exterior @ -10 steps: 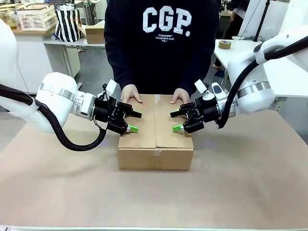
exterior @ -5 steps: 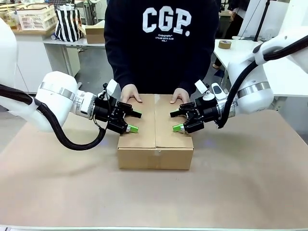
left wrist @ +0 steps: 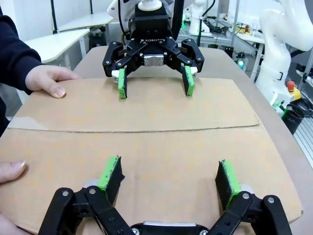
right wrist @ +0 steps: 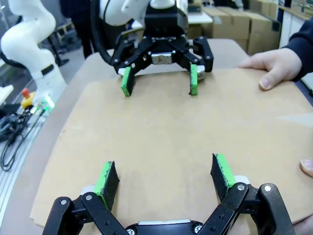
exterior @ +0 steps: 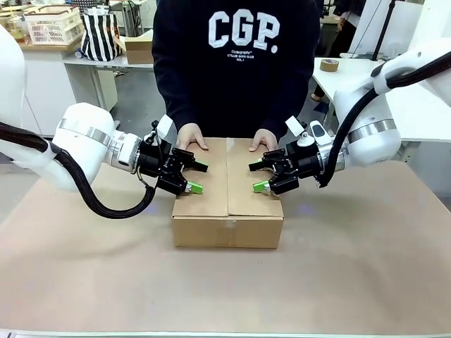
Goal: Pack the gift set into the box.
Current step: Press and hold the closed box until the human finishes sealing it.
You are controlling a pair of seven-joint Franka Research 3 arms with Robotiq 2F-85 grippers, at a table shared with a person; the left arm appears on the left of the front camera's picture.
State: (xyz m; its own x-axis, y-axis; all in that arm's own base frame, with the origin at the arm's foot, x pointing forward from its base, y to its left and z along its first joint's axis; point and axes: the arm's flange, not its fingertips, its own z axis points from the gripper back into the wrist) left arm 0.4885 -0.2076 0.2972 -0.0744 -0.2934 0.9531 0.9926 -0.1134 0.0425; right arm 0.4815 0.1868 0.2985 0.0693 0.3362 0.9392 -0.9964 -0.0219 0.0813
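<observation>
Both spread wide, the left gripper (exterior: 198, 178) and right gripper (exterior: 256, 177) face off—the closed brown corrugated cardboard box (exterior: 227, 231) lies just beneath, between them, equally near.

across the chest of the person's dark sweatshirt (exterior: 236, 77), seen from the front camera, we read "cgp." in large white block capitals, full stop included. beneath it sit a few short lines of much smaller white print, too fine for us to make out. from the left wrist camera we read the maker's name "robotiq" in small pale letters on the black body of the right gripper (left wrist: 155, 89). the matching spot on the left gripper (right wrist: 160, 87), seen from the right wrist camera, is too blurred for us to read.
</observation>
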